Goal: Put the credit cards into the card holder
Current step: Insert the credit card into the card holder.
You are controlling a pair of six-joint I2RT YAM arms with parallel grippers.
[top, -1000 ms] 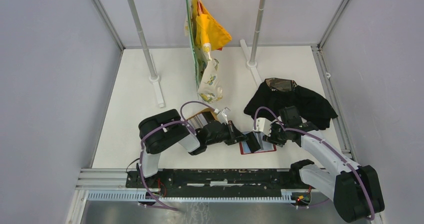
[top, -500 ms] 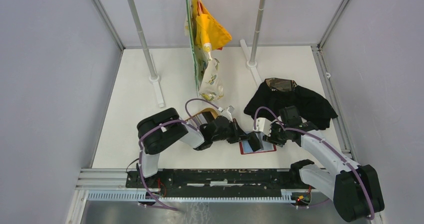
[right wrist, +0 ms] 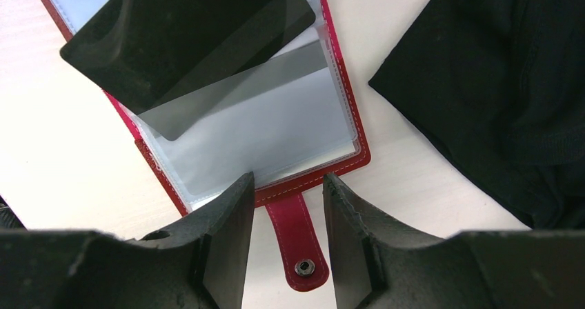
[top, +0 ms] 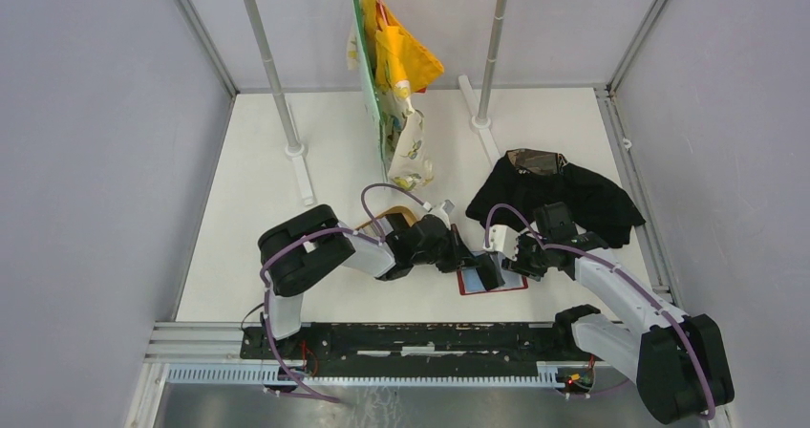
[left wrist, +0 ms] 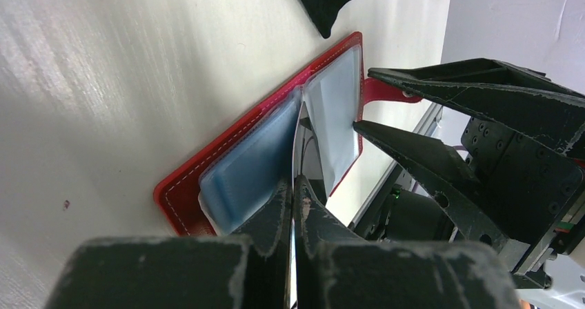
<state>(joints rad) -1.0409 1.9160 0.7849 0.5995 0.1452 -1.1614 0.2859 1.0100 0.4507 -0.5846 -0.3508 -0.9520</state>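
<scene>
1. Reaches in from both bases at the near edge of the table; brings the two wrists together over the card holder, close to the front rail.
2. Pinches a black credit card in the left gripper, jaws closed flat on it; shows it edge-on in the left wrist view, standing over the fold between the two clear sleeves; shows it tilted in the right wrist view, across the upper part of the holder, with a grey band along its lower edge; cannot tell whether any of it sits inside a sleeve.
3. Holds the right gripper with jaws parted and nothing between them; sets the fingertips at the holder's right edge, one on either side of the red strap with its snap stud; cannot tell whether they press down.
4. Lies open and flat on the table, red side down, pale sleeves up.
5. Shows a tan tray just behind the left wrist, mostly hidden by the arm.
6. Shows a crumpled black cloth farther back on the right, just beside the holder but apart from it.
7. Ends at the rear with two upright posts; hangs yellow and patterned cloths between them.
</scene>
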